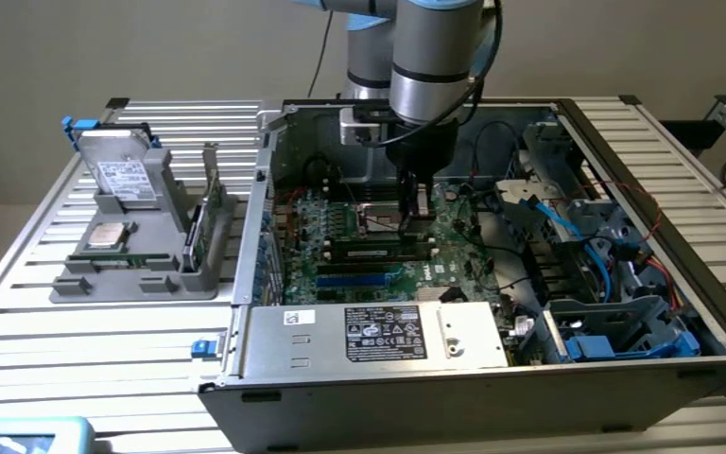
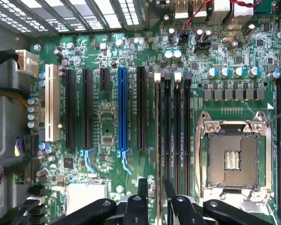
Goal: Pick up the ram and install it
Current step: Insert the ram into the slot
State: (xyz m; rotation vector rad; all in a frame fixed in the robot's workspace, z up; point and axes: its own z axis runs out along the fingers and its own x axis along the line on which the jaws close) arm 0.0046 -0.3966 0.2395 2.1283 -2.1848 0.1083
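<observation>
Chassis (image 1: 464, 378) of grey sheet steel, side panel off, resting on a ribbed aluminium table (image 1: 35, 312). Within it lies the motherboard (image 2: 107, 56), a flat green laminate studded with small silver-capped cylinders and crossed by long parallel expansion slots (image 2: 87, 108): most are black, one blue, one white. Beside the memory slots sits the square, metal-framed processor socket (image 2: 232, 159), its contact field exposed. The ram (image 2: 158, 140), a thin stick seen edge-on, stands upright in the memory slot nearest the expansion slots. My claw (image 2: 155, 183) is released: its two black fingers (image 2: 143, 187) are spread to either side of one end of the ram, straddling it without clamping.
</observation>
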